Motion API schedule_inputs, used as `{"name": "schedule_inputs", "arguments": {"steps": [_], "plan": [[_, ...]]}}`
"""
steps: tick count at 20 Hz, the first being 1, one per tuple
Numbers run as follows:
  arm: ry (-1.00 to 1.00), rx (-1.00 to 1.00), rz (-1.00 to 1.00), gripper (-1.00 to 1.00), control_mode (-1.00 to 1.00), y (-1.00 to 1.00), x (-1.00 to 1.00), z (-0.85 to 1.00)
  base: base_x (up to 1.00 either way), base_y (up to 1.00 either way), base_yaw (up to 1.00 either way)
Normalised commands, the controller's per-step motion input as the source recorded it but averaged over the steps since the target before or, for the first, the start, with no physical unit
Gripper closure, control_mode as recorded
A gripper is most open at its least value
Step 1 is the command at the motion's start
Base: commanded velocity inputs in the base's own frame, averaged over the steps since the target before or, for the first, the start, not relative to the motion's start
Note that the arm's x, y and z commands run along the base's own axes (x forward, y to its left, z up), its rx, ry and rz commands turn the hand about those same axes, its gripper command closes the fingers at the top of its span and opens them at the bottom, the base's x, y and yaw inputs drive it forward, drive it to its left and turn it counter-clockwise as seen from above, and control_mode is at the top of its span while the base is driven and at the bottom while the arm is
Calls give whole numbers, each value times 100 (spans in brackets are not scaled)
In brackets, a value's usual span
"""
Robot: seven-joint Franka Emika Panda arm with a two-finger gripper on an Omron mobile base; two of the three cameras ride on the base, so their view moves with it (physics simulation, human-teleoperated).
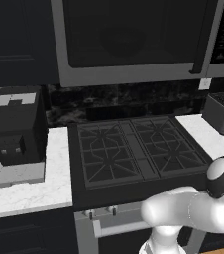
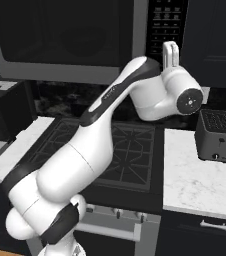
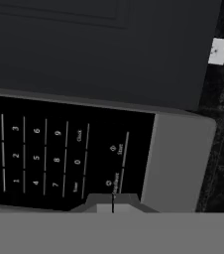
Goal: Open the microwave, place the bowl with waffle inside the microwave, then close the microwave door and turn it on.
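A: Kitchen, sim — gripper (image 3: 113,202) at the microwave (image 1: 134,44) keypad (image 3: 59,154), fingertips together, pinching nothing, near the start key by the panel's lower corner.

B: Door?

A: The microwave door (image 1: 129,34) sits flush; bowl faintly visible thru dark glass. Keys prob. stiff, flat — want a light, square tip press, no grab.

B: Surroundings?

A: Stove (image 1: 136,149) below, toaster (image 2: 216,135) on right marble counter (image 2: 200,185), coffee machine (image 1: 16,124) left.
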Motion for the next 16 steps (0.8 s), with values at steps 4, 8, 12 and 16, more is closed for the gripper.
{"name": "schedule_inputs", "arguments": {"steps": [4, 8, 12, 16], "plan": [[-5, 0, 0, 100, -100, -1, 32, 0, 0, 0, 0], [-1, 0, 0, 100, -100, 0, 29, -3, 0, 0, 0], [0, 0, 0, 100, -100, -7, 35, -11, 0, 0, 0], [0, 0, 0, 100, -100, -5, 39, -9, 0, 0, 0]]}}
